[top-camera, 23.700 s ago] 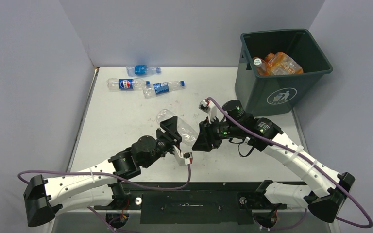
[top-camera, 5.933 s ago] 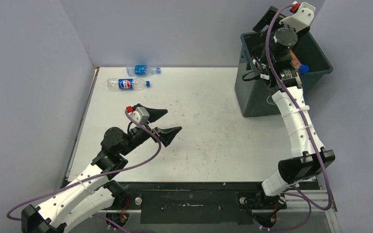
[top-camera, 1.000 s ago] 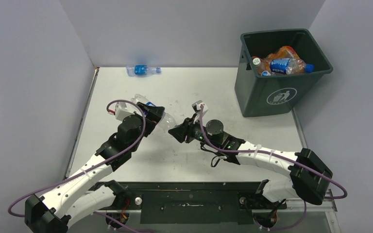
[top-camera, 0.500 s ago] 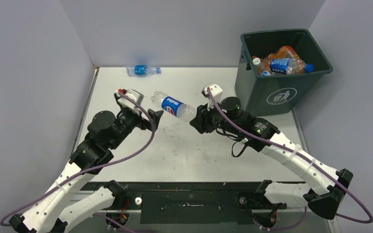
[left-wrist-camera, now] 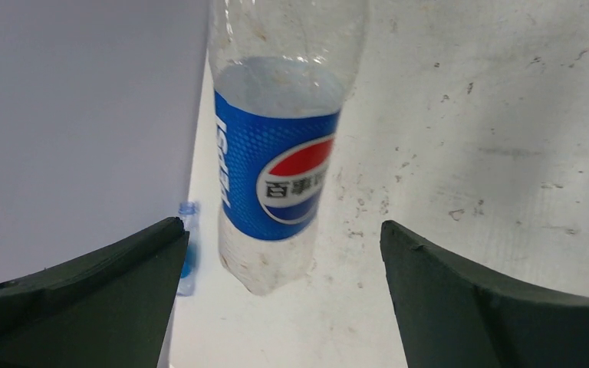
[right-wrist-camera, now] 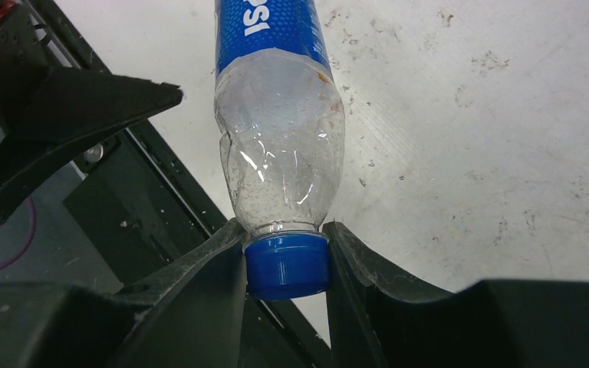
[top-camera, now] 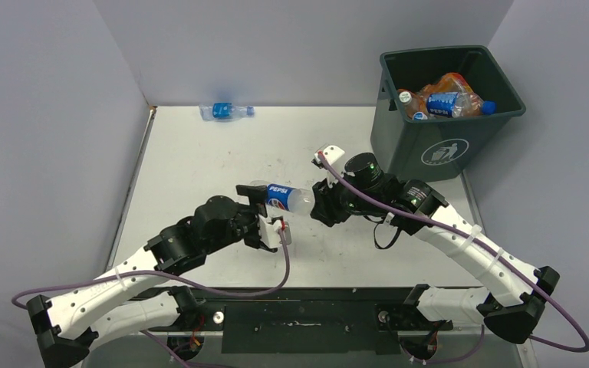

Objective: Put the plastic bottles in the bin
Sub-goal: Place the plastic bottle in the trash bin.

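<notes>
Right claw (right-wrist-camera: 284,234) tight on bottle (right-wrist-camera: 280,153)

even, soft overhead light, no hard glare; faint shadows under the arms on the desk (top-camera: 199,169). left wrist's near fingers (left-wrist-camera: 491,307) slightly blurred.
</notes>
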